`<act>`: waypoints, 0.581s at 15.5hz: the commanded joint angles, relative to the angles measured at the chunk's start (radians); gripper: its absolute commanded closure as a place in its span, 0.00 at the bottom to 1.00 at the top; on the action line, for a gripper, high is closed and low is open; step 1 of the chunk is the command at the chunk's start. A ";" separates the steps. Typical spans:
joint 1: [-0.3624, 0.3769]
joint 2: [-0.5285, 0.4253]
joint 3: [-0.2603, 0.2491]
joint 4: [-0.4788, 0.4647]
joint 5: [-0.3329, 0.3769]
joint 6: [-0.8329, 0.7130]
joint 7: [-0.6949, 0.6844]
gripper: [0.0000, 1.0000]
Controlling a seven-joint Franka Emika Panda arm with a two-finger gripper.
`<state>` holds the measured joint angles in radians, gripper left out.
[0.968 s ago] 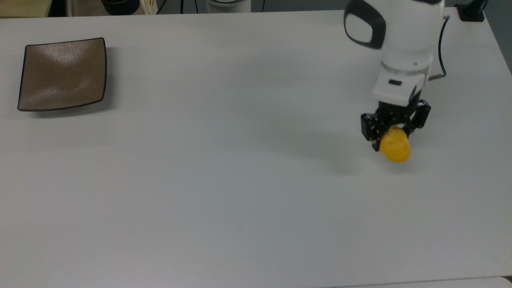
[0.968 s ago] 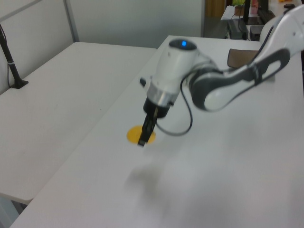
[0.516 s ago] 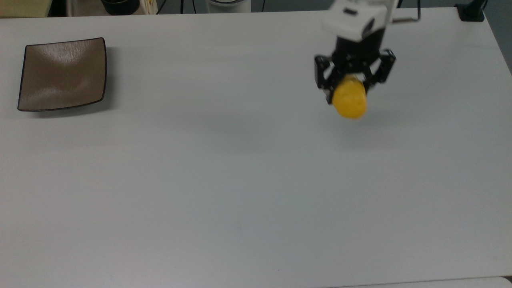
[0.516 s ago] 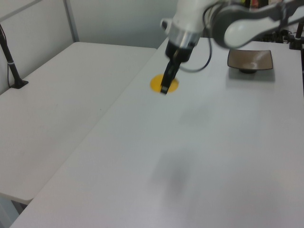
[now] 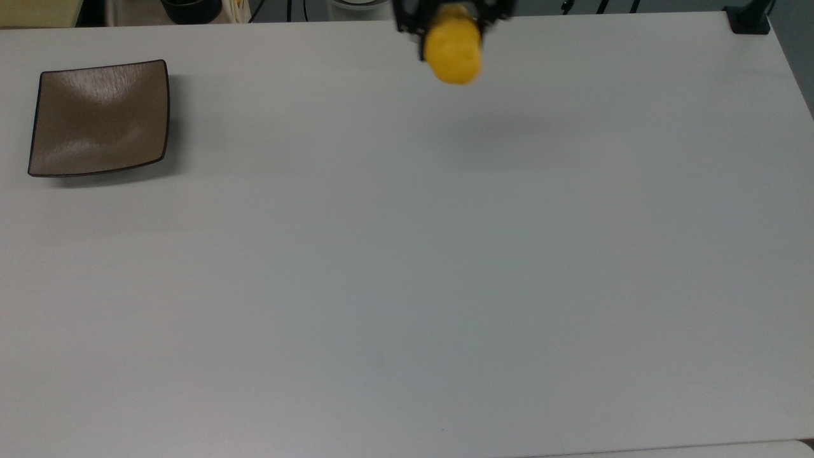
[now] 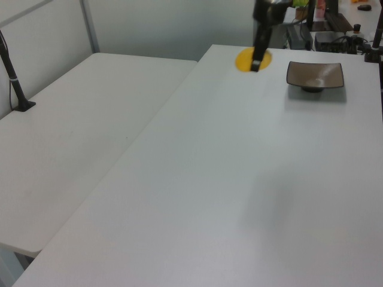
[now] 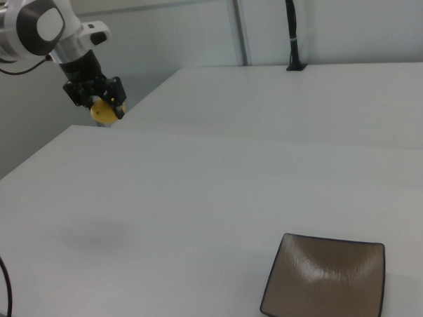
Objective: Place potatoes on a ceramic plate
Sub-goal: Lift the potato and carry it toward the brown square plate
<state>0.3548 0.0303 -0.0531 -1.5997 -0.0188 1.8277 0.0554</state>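
One yellow potato clamped between the gripper fingers, held in the air above the white table, at the top view's upper edge near centre. Jaws closed on its sides, fingertips reaching down near its lower edge. Ceramic plate sits empty at the top view's far left, well apart from the potato. Right view: gripper at upper left, plate bottom right.
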 commanded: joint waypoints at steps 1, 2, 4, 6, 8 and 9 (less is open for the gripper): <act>-0.048 -0.104 -0.063 -0.114 0.071 -0.057 -0.185 0.97; -0.075 -0.118 -0.063 -0.134 0.074 -0.062 -0.216 0.97; -0.129 -0.132 -0.065 -0.149 0.074 -0.064 -0.268 0.97; -0.209 -0.130 -0.065 -0.149 0.076 -0.064 -0.327 0.97; -0.278 -0.127 -0.067 -0.149 0.076 -0.064 -0.400 0.97; -0.319 -0.122 -0.067 -0.151 0.076 -0.062 -0.454 0.97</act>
<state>0.1333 -0.0724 -0.1213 -1.7192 0.0319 1.7682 -0.2693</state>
